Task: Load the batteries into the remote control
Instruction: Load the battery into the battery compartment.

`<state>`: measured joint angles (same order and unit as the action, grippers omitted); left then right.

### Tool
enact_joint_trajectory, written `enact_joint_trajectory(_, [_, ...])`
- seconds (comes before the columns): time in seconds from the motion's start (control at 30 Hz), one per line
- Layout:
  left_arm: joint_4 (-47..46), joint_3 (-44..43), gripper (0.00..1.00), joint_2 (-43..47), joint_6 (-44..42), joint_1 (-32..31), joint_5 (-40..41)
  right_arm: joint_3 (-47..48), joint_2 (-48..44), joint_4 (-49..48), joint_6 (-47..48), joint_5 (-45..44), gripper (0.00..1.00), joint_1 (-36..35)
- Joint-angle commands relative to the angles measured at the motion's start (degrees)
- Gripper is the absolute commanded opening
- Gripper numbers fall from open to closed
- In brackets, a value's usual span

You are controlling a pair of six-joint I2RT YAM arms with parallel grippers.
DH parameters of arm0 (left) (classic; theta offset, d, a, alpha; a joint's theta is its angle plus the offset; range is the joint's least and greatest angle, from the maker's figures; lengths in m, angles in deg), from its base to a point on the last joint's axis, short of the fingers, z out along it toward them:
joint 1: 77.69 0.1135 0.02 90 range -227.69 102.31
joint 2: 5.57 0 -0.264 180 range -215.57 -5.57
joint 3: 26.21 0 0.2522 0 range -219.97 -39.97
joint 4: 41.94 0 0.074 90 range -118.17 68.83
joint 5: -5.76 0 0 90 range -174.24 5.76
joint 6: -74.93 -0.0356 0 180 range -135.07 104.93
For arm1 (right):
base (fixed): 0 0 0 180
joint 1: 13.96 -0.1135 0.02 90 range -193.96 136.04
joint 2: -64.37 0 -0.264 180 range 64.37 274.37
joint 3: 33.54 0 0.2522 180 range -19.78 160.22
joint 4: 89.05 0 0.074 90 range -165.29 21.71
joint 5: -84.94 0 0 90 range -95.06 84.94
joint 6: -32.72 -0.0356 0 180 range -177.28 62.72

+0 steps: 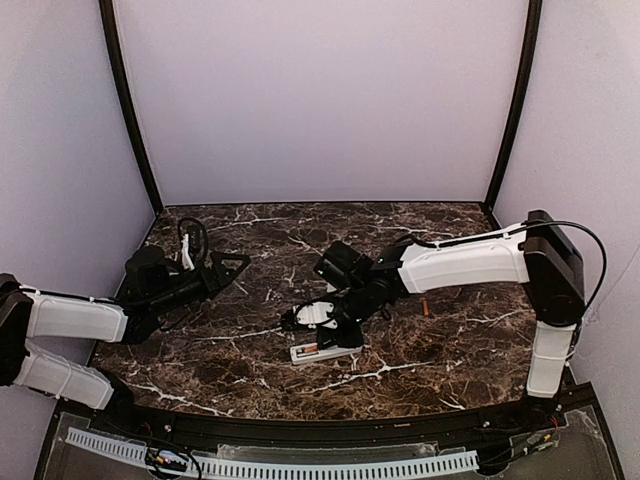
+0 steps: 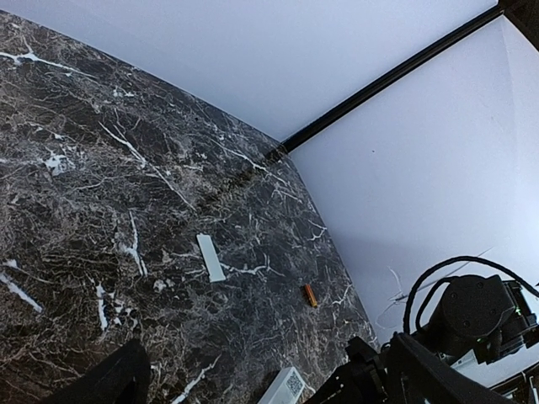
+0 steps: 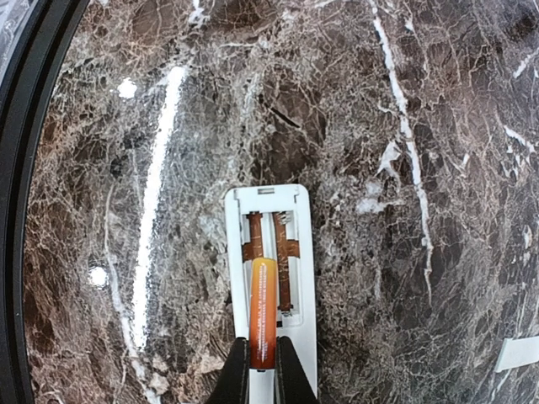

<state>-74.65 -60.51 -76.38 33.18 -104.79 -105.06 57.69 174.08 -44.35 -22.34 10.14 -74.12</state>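
Clamping 1 battery (image 3: 263, 311) between its fingers, the right gripper (image 3: 258, 383) holds it along the left channel of the remote (image 3: 306, 278). Remote lies flat on the table (image 1: 250, 370), slot open and facing up. 2nd battery (image 2: 311, 295) lies loose farther back, near a white strip (image 2: 210, 257). Left gripper (image 1: 232, 268) hovers far left; it's wide open.

Table (image 1: 420, 360) glossy dark marble; remote control (image 3: 286, 200) smooth white plastic.
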Motion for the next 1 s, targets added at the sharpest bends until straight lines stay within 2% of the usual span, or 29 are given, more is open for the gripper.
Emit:
enact_joint_trajectory(0.0, [1.0, 0.5, 0.99, 1.1, -0.3, 0.6, 0.3, 2.1, 2.0, 0.4, 0.4, -1.0, 0.0, -0.8])
enact_joint_trajectory(0.67, [1.1, 1.6, 0.99, 0.1, 0.1, 0.8, -1.2, 2.5, 4.4, -2.2, -0.9, -4.5, 0.0, -1.3])
enact_joint_trajectory(0.73, [3.1, 2.0, 0.99, 0.3, -1.0, 0.8, -3.1, 2.5, 4.4, -2.1, -1.0, -4.7, 0.0, -1.4])
enact_joint_trajectory(0.8, [10.9, 1.5, 0.98, 0.9, -4.2, 0.8, -5.8, 2.4, 4.3, -2.1, -1.4, -4.7, 0.0, -1.4])
enact_joint_trajectory(0.83, [13.0, 1.6, 0.97, 1.4, -6.1, 0.8, -7.0, 2.4, 4.3, -2.1, -1.5, -4.7, 0.0, -1.4])
enact_joint_trajectory(0.9, [17.2, 2.9, 0.87, 3.2, -6.8, 0.8, -7.6, 2.2, 4.3, -2.2, -1.8, -4.6, 0.0, -1.4])
enact_joint_trajectory(0.93, [18.4, 4.2, 0.76, 4.3, -6.7, 0.8, -8.0, 2.1, 4.3, -2.2, -1.9, -4.5, 0.0, -1.5])
enact_joint_trajectory(0.97, [18.6, 4.9, 0.7, 4.7, -6.1, 0.8, -9.3, 1.9, 4.3, -2.4, -2.0, -4.5, 0.0, -1.5])
